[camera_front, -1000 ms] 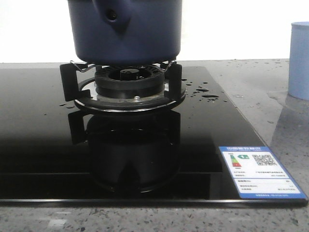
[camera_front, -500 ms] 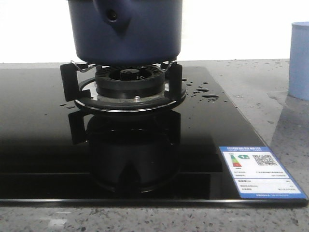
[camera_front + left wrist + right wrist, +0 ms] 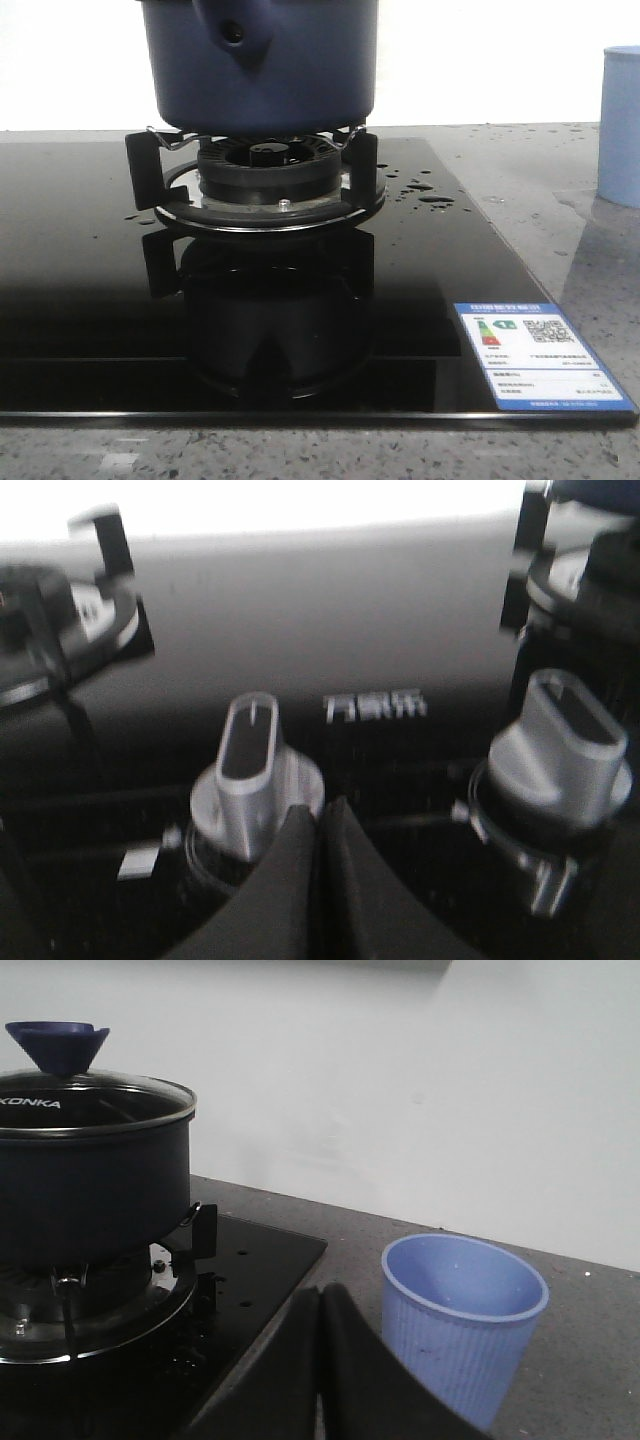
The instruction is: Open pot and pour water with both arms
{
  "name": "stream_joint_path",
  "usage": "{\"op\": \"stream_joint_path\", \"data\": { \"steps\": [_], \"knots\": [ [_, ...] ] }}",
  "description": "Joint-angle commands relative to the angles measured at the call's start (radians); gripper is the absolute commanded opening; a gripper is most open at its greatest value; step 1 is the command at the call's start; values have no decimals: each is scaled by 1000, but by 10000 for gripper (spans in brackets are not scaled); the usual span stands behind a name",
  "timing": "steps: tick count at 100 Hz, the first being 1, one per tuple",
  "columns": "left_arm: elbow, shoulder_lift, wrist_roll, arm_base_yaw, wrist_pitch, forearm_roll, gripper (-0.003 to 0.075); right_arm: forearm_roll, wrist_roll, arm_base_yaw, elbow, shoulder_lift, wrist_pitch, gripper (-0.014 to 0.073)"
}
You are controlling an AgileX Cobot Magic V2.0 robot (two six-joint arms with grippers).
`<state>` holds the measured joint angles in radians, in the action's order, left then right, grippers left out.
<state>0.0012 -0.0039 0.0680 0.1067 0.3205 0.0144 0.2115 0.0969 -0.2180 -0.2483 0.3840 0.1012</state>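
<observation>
The dark navy pot (image 3: 262, 70) stands on the gas burner (image 3: 265, 180), its handle stub with the round hole turned toward the front camera. From the right wrist the pot (image 3: 90, 1185) shows a glass lid (image 3: 95, 1100) in place, topped by a blue cone knob (image 3: 55, 1045). My right gripper (image 3: 322, 1295) is shut and empty, low over the counter between the stove's edge and the pale blue cup (image 3: 462, 1325). My left gripper (image 3: 316, 815) is shut and empty, just in front of a silver stove knob (image 3: 255, 775). Neither gripper appears in the front view.
The black glass hob (image 3: 90, 290) carries water droplets (image 3: 425, 190) right of the burner and a label (image 3: 540, 355) at its front right corner. A second silver knob (image 3: 562, 765) and another burner (image 3: 60, 630) show from the left wrist. The cup (image 3: 620, 125) stands on grey speckled counter.
</observation>
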Motion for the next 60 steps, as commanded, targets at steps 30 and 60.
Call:
{"op": "stream_joint_path", "data": {
  "steps": [30, 60],
  "knots": [
    [32, -27, -12, -10, -32, 12, -19, 8, -1, 1, -28, 4, 74, -74],
    [32, -27, -12, -10, -32, 12, -19, 8, -1, 1, -28, 4, 74, -74]
  ]
}}
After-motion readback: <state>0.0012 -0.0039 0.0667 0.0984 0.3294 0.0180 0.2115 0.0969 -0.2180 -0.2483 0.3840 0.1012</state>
